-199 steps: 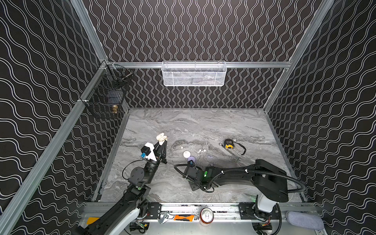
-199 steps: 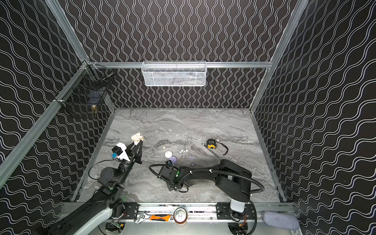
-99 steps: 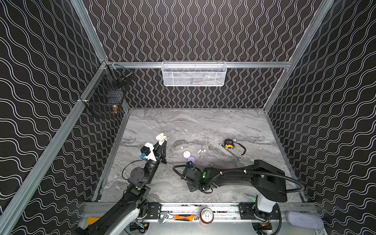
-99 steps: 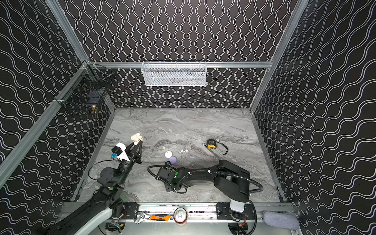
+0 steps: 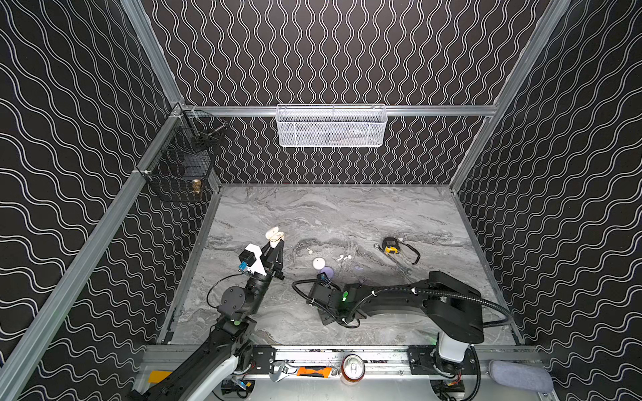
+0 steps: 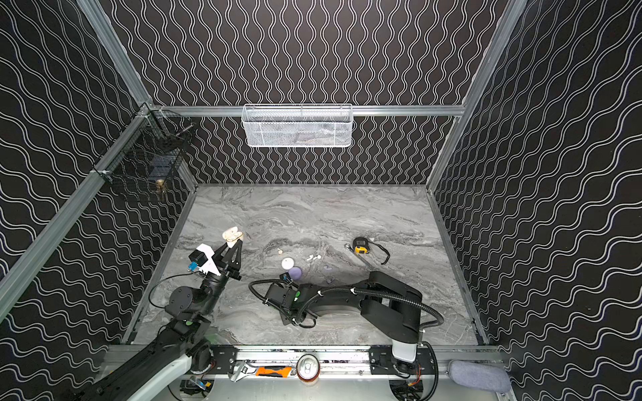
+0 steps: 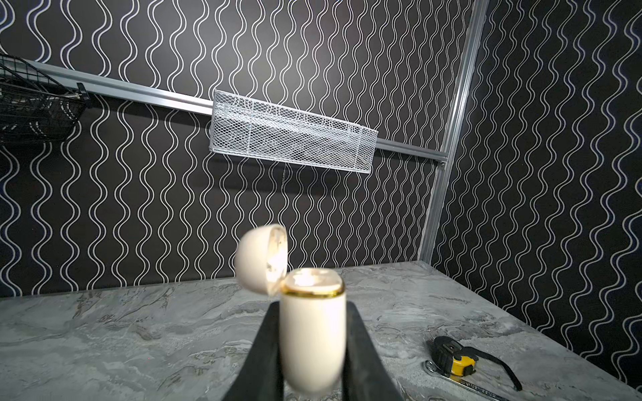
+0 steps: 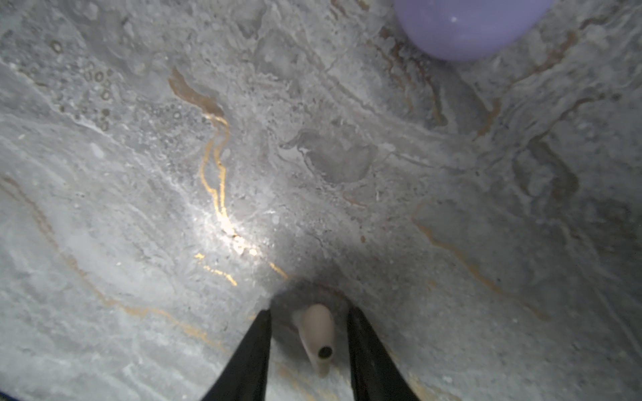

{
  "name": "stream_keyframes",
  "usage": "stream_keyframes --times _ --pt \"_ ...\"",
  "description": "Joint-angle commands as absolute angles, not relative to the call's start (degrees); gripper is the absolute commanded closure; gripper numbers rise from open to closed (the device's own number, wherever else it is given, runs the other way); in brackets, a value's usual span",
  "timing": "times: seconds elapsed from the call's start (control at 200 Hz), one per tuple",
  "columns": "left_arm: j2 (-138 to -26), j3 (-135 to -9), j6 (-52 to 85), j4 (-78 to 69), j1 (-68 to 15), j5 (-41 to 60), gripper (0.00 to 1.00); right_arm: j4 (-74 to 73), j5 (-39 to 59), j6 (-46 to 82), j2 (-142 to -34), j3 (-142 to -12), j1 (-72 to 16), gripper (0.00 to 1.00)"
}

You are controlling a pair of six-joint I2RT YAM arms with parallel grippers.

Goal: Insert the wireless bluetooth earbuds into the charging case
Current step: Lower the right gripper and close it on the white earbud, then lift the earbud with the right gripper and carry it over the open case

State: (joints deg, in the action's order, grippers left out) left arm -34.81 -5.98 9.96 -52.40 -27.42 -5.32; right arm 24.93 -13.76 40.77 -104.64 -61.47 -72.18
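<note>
Slightly leftward of where it was a second ago, the right arm [image 5: 389,305] lies low over the grey marble-patterned worktop [image 5: 347,215], just below frame centre in both top views. The right end effector [image 8: 309,312] stands open, its black fingers straddling a small cream-beige plastic earbud [image 8: 318,333] that lies on the worktop, with a gap on either side. A lilac pebble-shaped case [image 8: 465,27] rests nearby. Left of centre, the left end effector [image 7: 312,307] is clamped on a cream gold-rimmed charging case [image 7: 312,333], lid hinged open, held up off the worktop.
</note>
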Motion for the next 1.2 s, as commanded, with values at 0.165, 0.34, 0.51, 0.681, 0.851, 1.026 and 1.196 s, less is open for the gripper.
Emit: stream_keyframes --times 0.165,0.34,0.51,0.681,0.851,1.026,1.196 --pt "-35.89 -6.24 8.77 -54.59 -27.34 -4.90 1.00 26.81 -12.71 40.41 -104.96 -60.16 -71.75 0.72" --pt "-34.78 -6.42 8.39 -53.09 -27.35 -4.92 1.00 26.06 -12.57 40.92 -104.48 -59.24 -71.75 0.76" --pt "-35.48 -6.51 8.34 -53.41 -27.36 -4.53 1.00 25.44 -12.44 41.84 -104.17 -58.84 -71.79 0.80" --pt "-36.65 -6.36 8.44 -55.33 -27.35 -3.48 1.00 22.50 -12.52 44.57 -100.84 -57.57 -71.77 0.83" --pt "-37.32 -6.08 8.33 -56.94 -27.33 -1.68 1.00 20.17 -14.26 47.10 -95.61 -54.70 -71.76 0.86" --pt "-40.91 -4.86 8.40 -65.25 -27.34 2.75 1.00 17.33 -19.63 45.69 -88.69 -55.13 -71.72 0.85" --pt "-43.71 -3.99 8.50 -71.32 -27.35 6.68 1.00 16.11 -26.28 40.81 -82.64 -60.84 -71.67 0.86"
